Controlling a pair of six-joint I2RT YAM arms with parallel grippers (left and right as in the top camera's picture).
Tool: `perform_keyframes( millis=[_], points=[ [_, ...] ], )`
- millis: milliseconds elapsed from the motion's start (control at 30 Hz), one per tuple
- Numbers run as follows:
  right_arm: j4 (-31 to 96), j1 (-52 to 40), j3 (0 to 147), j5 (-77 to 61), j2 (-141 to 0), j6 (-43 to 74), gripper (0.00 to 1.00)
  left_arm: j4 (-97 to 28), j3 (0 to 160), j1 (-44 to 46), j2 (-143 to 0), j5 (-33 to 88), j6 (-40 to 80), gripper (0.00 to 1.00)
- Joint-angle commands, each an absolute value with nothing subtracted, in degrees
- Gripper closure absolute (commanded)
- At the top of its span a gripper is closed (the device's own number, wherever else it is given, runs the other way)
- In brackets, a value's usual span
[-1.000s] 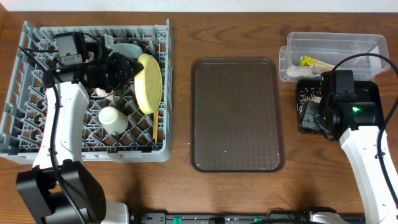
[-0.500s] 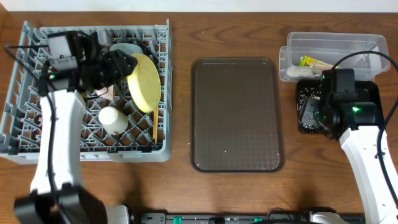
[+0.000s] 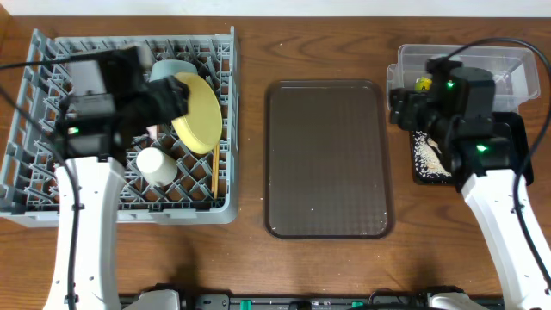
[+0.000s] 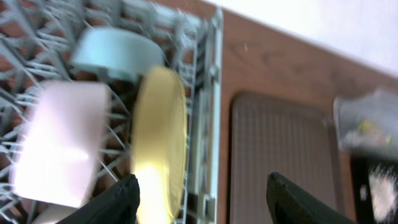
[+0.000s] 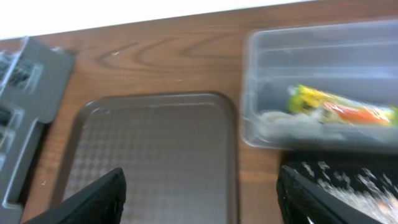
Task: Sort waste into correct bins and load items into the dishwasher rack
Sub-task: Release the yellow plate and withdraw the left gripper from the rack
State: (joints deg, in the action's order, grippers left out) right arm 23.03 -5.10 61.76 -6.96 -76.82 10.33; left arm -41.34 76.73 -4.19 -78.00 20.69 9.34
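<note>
Left wrist view: the left gripper (image 4: 202, 180) is shown nearest, its jaws spread wide with nothing between them. Beyond it the yellow plate (image 4: 158, 143) is stood on edge in the dishwasher rack (image 4: 208, 93), with the blurred white bowl (image 4: 59, 143) beside it and the light blue bowl (image 4: 115, 53) farther back. Right wrist view: the right gripper (image 5: 200, 173) is likewise spread wide and empty, and the brown serving tray (image 5: 155, 155) is seen between its fingers. Past the black tray (image 5: 336, 183) the snack wrapper (image 5: 339, 106) is seen lying in the clear tub (image 5: 323, 62). Overhead view: the small white cup (image 3: 155, 164) and the chopsticks (image 3: 213, 176) are held in the rack on the near side of the plate. Rice grains (image 3: 428, 155) are scattered in the black tray, which is set just in front of the tub, and the serving tray is placed between the rack and both bins.
</note>
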Motion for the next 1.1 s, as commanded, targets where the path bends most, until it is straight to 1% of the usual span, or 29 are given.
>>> perform_keyframes(
  millis=[0,67,133,200,267,367,467,500,533,733,767,800,867,900,1067],
  points=[
    [22.02,-6.57,61.87,-9.45,-79.59,5.41,0.24,-42.89,77.58,1.54,-77.91,11.62,4.34,0.30],
    [23.11,-6.57,61.87,-9.34,-80.79,5.48,0.21,-44.25,77.58,4.75,-77.91,6.85,4.08,0.29],
    [27.90,-6.57,61.87,-9.28,-80.95,5.30,0.18,-47.27,77.58,7.16,-77.91,3.18,4.12,0.27],
    [32.29,-6.55,61.87,-9.26,-80.62,5.28,0.20,-51.16,77.58,7.97,-77.91,2.96,4.40,0.23],
    [35.99,-6.55,61.87,-8.27,-80.36,7.16,0.11,-57.49,77.45,8.12,-77.91,2.96,5.02,0.22],
    [41.08,-6.57,61.87,-2.15,-79.11,11.35,0.09,-63.99,76.97,8.05,-77.73,2.92,5.89,0.22],
    [45.41,-6.57,61.76,0.58,-76.38,11.73,0.08,-67.77,76.14,8.08,-76.47,1.65,6.92,0.21],
    [46.15,-6.57,61.67,0.64,-75.33,11.75,0.08,-68.10,75.33,8.08,-75.35,0.21,8.43,0.21],
    [46.74,-6.57,61.39,0.62,-73.91,11.73,0.08,-67.90,74.39,8.08,-74.04,-0.60,9.17,0.17],
    [44.40,-6.57,55.37,0.73,-61.63,11.77,0.08,-60.77,63.24,8.08,-58.74,-0.91,9.45,0.16],
    [43.42,-6.57,53.67,1.17,-58.96,11.79,0.06,-59.05,60.80,8.08,-54.98,-0.91,9.19,0.16],
    [42.37,-6.57,51.90,1.58,-56.47,11.77,0.01,-57.71,58.78,8.08,-51.75,-0.93,9.06,0.16],
    [41.32,-6.57,49.15,2.61,-52.25,11.77,0.01,-55.48,54.89,8.08,-45.23,-0.89,9.19,0.16],
    [41.43,-6.57,48.23,3.14,-50.70,11.77,0.01,-54.57,53.34,8.08,-42.59,-0.91,9.30,0.10],
    [45.06,-6.57,45.87,3.60,-45.80,11.75,0.01,-53.84,50.35,8.08,-32.91,-0.91,9.28,0.09]
  ],
)
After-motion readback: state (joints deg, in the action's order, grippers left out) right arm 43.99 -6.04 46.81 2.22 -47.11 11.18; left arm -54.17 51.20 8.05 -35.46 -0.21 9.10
